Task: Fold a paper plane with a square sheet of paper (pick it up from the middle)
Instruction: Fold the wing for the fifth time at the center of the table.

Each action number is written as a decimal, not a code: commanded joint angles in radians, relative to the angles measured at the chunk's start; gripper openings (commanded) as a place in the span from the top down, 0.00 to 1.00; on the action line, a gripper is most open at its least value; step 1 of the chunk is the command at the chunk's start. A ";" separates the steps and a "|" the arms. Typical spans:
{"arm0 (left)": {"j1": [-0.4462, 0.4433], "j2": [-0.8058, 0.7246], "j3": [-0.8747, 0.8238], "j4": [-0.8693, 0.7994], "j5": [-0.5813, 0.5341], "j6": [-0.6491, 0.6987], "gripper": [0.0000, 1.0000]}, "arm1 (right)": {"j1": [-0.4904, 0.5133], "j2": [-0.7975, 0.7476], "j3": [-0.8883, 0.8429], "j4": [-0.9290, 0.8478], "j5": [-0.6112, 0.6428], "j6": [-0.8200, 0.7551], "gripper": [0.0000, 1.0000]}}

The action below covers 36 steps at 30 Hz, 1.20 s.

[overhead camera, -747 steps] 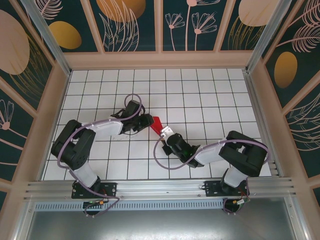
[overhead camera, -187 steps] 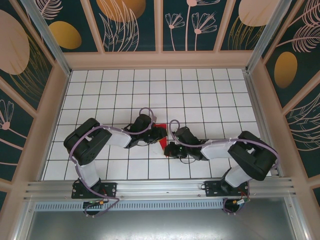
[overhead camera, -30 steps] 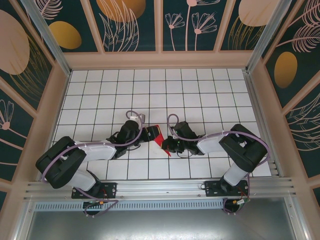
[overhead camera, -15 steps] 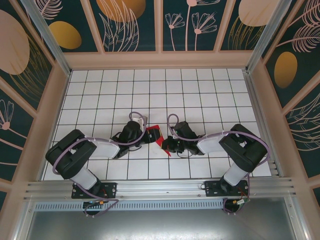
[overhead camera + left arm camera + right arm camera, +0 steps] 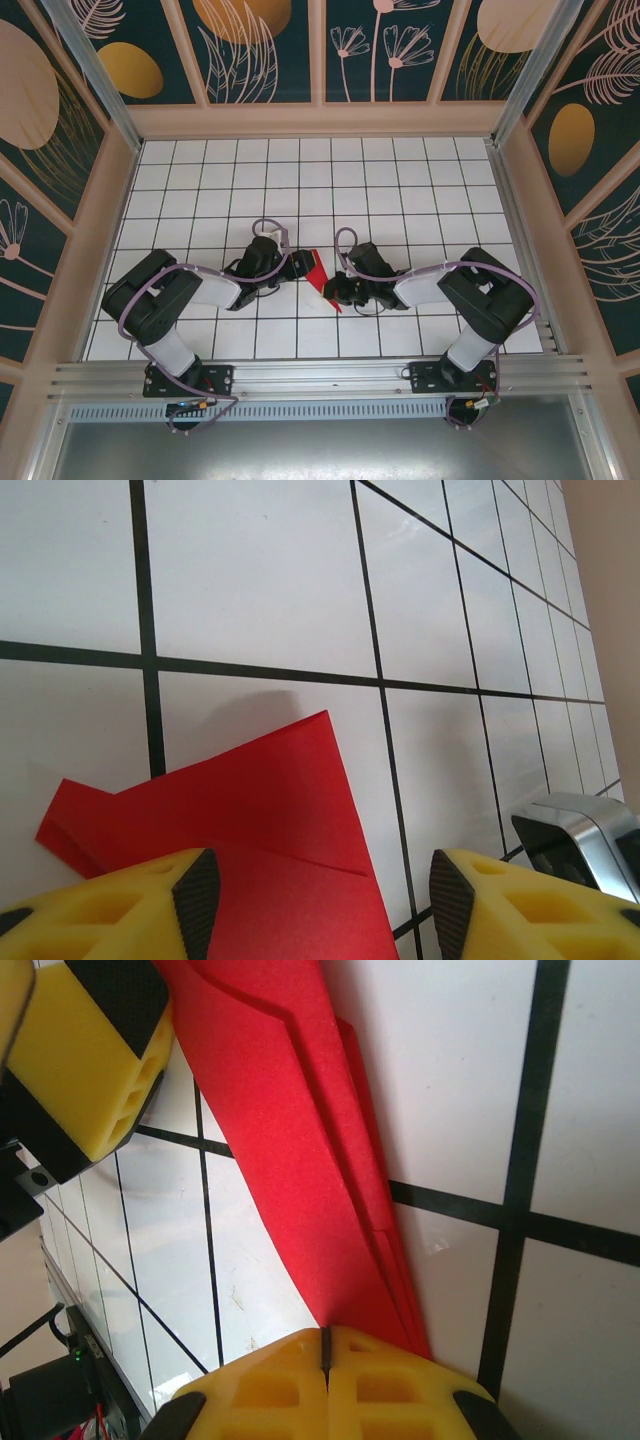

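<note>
The square sheet of paper (image 5: 317, 270) is folded into a slim, layered red dart, the paper plane, lying on the white grid table. My left gripper (image 5: 293, 265) sits at its left side, open; in the left wrist view its yellow fingers (image 5: 110, 910) straddle the red paper (image 5: 260, 820) without closing on it. My right gripper (image 5: 335, 291) is shut at the dart's near end. In the right wrist view the red folds (image 5: 290, 1130) run under the shut right gripper (image 5: 325, 1345), passing beneath one finger rather than into the seam.
The white tiled tabletop (image 5: 400, 190) stretches free behind and to both sides. Wooden side walls (image 5: 120, 200) enclose it, and an aluminium rail (image 5: 320, 375) runs along the near edge. A silver part of the right arm (image 5: 585, 830) shows close to my left gripper.
The left arm's elbow moved slightly down and inward, and its gripper edged right along the paper while opening slightly. The red paper looks narrower from above. The right arm moved lower.
</note>
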 commanded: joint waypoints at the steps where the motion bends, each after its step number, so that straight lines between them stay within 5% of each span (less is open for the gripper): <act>1: 0.020 0.031 0.025 -0.036 -0.046 0.001 0.40 | -0.001 0.072 -0.040 -0.185 0.063 -0.025 0.94; 15: 0.053 -0.105 0.019 -0.243 -0.200 0.005 0.39 | -0.001 0.069 -0.026 -0.198 0.063 -0.027 0.94; 24: 0.048 -0.284 -0.050 -0.073 0.008 -0.048 0.43 | -0.001 0.077 -0.005 -0.194 0.062 -0.026 0.94; 30: -0.039 -0.175 0.024 -0.030 0.132 -0.046 0.49 | -0.001 0.071 -0.006 -0.194 0.067 -0.024 0.94; 36: -0.088 -0.025 0.045 0.047 0.133 -0.112 0.51 | -0.001 0.065 -0.014 -0.186 0.072 -0.016 0.94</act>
